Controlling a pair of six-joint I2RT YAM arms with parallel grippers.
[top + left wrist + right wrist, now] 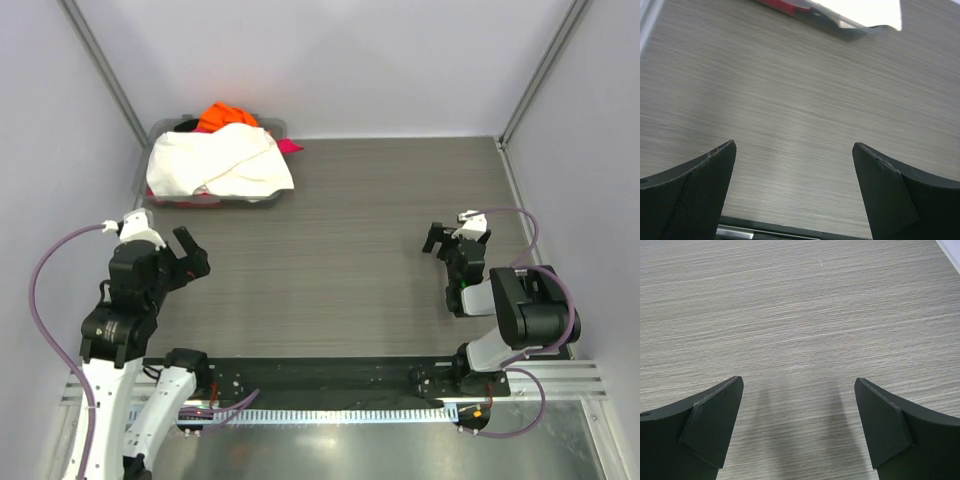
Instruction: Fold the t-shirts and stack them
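Observation:
A cream-white t-shirt [220, 165] lies heaped on top of a grey bin [160, 130] at the back left, draping over its front rim. An orange shirt [222, 115] and a bit of hot pink cloth [290, 146] show behind and beside it. In the left wrist view a white cloth edge [865, 12] and the bin's corner show at the top. My left gripper [190, 255] is open and empty over the table's left side, well in front of the bin. My right gripper [438, 238] is open and empty over the right side, with only bare table between its fingers [715, 425].
The wood-grain table [350, 260] lies between the arms. White walls with metal posts [100, 60] close in the left, back and right. A black rail [320, 375] with the arm bases runs along the near edge.

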